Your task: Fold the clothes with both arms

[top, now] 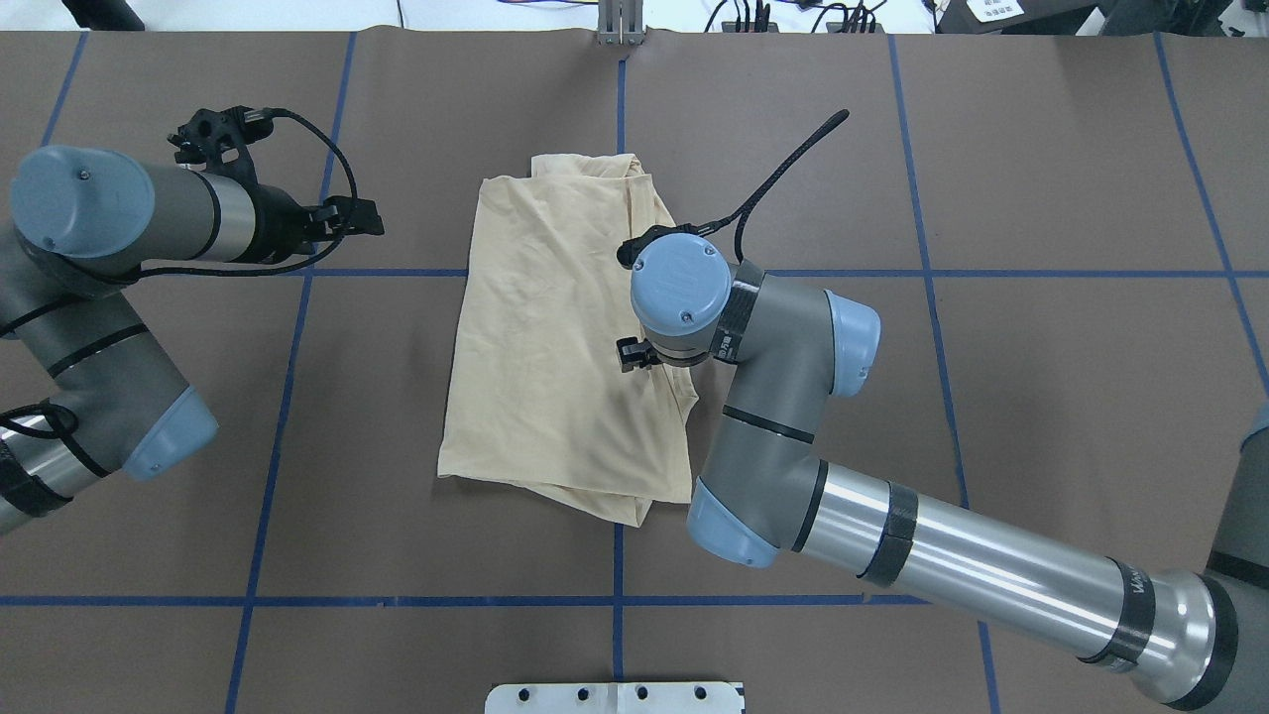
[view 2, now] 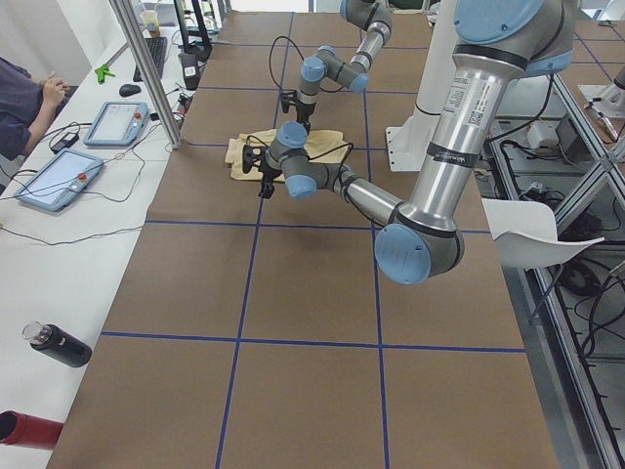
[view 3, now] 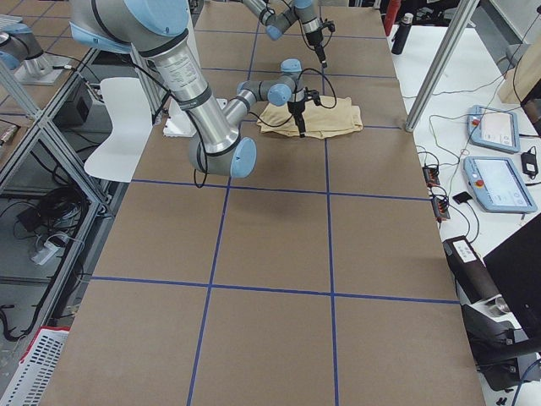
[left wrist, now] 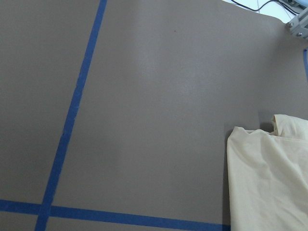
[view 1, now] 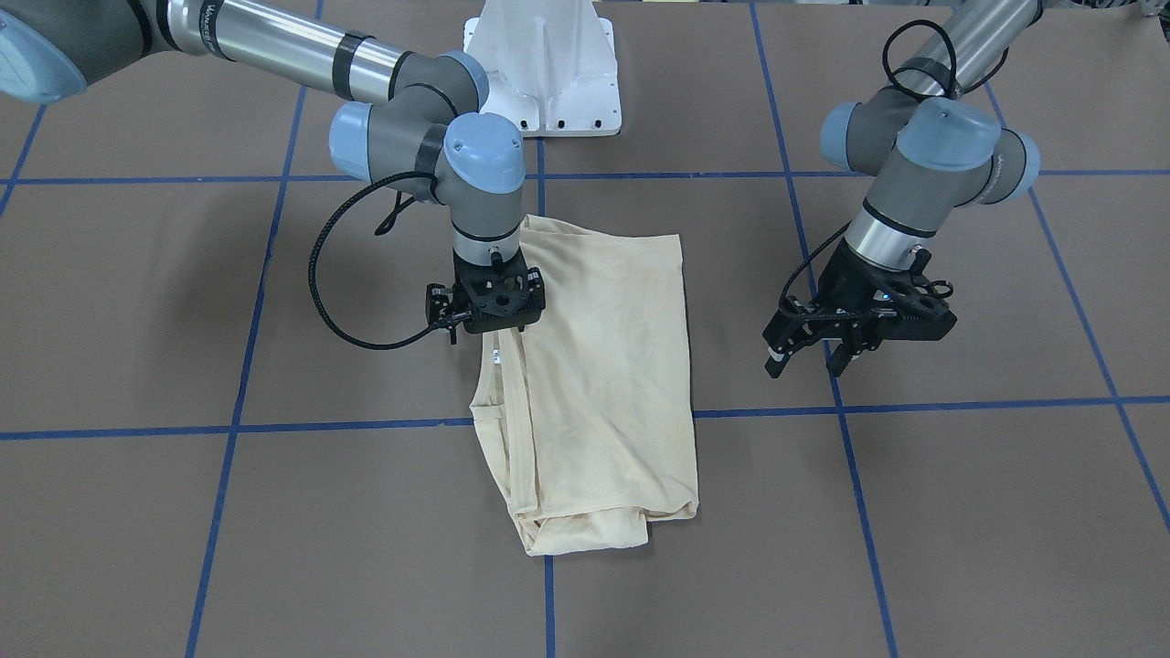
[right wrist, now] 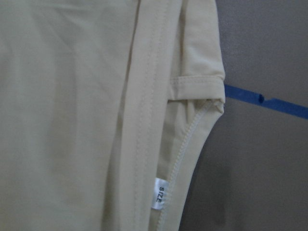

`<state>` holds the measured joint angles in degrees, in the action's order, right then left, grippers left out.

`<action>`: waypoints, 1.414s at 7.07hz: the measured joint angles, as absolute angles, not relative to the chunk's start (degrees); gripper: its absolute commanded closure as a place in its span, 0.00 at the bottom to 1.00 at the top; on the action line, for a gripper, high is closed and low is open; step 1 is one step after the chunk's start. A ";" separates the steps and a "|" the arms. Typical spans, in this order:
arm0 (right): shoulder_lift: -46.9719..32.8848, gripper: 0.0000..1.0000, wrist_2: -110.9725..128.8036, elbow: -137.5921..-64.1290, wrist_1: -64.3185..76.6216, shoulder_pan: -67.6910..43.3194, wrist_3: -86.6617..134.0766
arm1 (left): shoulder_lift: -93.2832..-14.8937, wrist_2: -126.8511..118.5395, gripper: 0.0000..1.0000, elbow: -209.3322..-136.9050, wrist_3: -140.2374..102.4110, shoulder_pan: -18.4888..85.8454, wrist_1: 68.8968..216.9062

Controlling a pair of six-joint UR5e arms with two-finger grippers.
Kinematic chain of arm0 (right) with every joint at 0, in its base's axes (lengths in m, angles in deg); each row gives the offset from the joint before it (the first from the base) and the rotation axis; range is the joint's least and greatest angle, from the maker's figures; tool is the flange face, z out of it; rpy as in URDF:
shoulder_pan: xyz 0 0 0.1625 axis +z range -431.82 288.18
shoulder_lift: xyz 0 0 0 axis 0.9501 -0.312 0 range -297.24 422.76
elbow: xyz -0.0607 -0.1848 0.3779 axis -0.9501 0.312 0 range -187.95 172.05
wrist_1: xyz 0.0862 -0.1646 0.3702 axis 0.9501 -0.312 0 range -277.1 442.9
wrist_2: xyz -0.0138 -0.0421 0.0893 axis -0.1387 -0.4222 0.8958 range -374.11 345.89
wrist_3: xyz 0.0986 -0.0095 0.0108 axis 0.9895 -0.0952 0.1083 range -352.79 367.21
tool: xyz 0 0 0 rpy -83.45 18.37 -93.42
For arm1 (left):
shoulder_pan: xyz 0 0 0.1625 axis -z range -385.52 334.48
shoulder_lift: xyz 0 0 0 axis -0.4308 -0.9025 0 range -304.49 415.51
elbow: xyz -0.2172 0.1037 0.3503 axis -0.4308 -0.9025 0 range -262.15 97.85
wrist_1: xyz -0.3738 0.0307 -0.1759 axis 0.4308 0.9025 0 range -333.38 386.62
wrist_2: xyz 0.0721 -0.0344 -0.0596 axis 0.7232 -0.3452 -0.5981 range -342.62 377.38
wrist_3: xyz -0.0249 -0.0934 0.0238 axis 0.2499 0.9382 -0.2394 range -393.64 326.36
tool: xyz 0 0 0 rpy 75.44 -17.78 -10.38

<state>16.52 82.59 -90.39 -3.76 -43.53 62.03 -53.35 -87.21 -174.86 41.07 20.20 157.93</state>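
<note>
Front-facing view, risks first: the right gripper (view 1: 495, 309) hangs straight down over the collar-side edge of the shirt (view 1: 603, 366), where several layers stack up. A pinch there could catch only the top layer and peel the fold open, or catch every layer and drag the whole bundle across the table (view 1: 137, 302). I judge that the main hazard. Second one: the left gripper (view 1: 806, 361) is well apart from the cloth, so any lift now would be one-armed and would likely skew the rectangle. Third: a loose bunch of fabric (view 1: 585, 535) pokes out at the end of the shirt farthest from the robot and could spill if the shirt is tugged. Finger state: the left fingers (view 1: 777, 361) are spread, holding nothing, over bare table. The right fingers are only partly visible under the gripper's own body in both top views and don't show in its wrist view; they are spread, but I can't tell if they touch cloth. Shirt position: folded into a rough rectangle, print not showing, flat on the table. It is directly below the right fingers, with the collar (right wrist: 144, 96) and the tag (right wrist: 160, 193) just under them. From the left fingers it lies off to the side, toward the other arm, with a clear gap between.
</note>
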 measured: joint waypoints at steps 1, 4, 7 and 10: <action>16.40 0.00 82.63 -90.22 -3.71 -43.14 61.80 | -53.35 -87.21 0.00 -174.75 41.14 20.19 157.93; 15.08 0.00 82.72 -90.14 -3.75 -41.69 61.58 | -53.52 -87.21 0.00 -174.40 41.35 20.05 157.99; 13.53 0.00 83.32 -90.13 -3.74 -39.24 60.34 | -53.56 -87.21 0.00 -174.42 41.30 19.93 158.01; 15.26 0.00 85.14 -90.22 -3.60 -35.95 58.37 | -53.60 -87.21 0.00 -174.47 41.22 19.92 158.02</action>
